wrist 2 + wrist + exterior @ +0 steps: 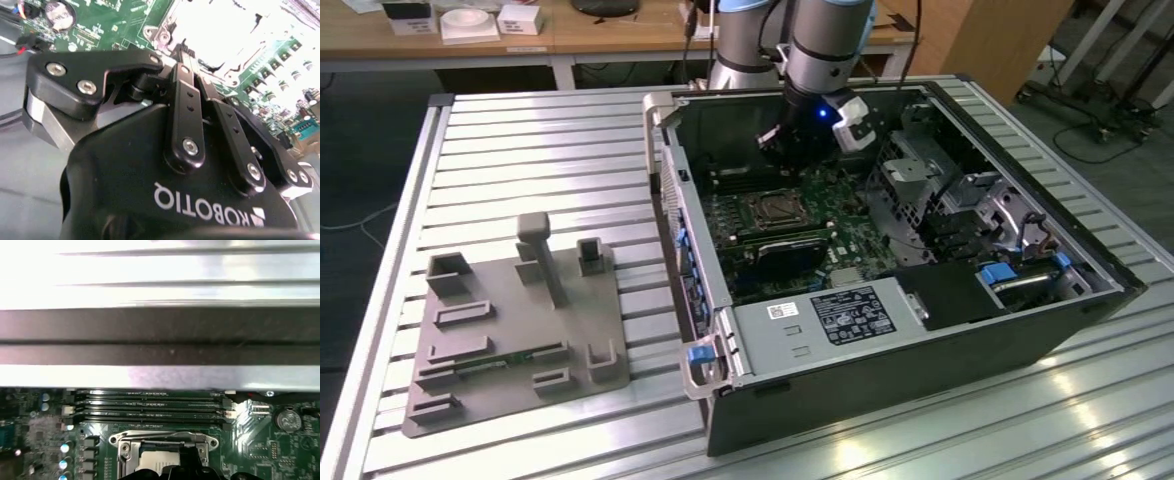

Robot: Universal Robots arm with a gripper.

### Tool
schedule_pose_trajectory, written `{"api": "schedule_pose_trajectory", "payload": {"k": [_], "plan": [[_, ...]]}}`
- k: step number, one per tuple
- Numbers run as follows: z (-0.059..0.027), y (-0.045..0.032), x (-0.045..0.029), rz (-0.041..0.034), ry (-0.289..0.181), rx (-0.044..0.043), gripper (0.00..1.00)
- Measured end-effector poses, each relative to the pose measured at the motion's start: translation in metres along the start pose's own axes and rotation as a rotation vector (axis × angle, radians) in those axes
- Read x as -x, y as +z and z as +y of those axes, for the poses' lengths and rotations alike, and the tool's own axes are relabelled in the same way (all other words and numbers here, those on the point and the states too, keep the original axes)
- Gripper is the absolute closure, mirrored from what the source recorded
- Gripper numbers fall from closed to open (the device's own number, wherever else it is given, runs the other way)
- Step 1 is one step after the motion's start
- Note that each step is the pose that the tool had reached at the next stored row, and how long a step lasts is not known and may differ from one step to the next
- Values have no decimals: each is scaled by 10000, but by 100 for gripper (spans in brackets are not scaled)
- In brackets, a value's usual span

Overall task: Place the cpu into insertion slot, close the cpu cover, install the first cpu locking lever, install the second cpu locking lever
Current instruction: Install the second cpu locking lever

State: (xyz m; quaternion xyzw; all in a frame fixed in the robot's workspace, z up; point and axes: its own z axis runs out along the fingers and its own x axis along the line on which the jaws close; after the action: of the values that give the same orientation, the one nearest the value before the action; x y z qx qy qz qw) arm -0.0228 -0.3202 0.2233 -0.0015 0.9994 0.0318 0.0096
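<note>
- The black two-finger gripper (790, 150) on the grey arm hangs inside the open black computer case (1067, 330), above the green circuit board (854, 235), toward the case's far wall.
- In the second wrist view the gripper (186, 52) has its fingers (187, 95) drawn narrow, tips close together; nothing sits between them, and the tips point at a glare-washed area.
- The square dark insertion slot with silvery metal rim (778, 211) lies on the board just in front of the gripper in the exterior view, beside the long narrow black memory slots (150, 405).
- In the first wrist view the thin silvery metal cpu cover frame (162, 442) appears to lie flat over the socket, with a pale square, likely the flat silver-topped cpu (159, 460), showing through its window; judgement only.
- Handling judgement: the cpu is light, rigid and fragile; it should be taken by its opposite edges, kept level, never pressed.
- The cover is thin, stiff sheet metal on a hinge; push near its free edge.
- A grey moulded parts fixture (520, 330) stands on the ribbed metal table (560, 130), well apart from the case.
</note>
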Motion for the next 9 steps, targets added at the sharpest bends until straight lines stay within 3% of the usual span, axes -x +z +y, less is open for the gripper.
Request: {"api": "schedule_pose_trajectory", "payload": {"k": [5,9], "plan": [[-21,-64,1,-2,-1,-47,90],[-60,-76,2,0,-3,-136,90]]}}
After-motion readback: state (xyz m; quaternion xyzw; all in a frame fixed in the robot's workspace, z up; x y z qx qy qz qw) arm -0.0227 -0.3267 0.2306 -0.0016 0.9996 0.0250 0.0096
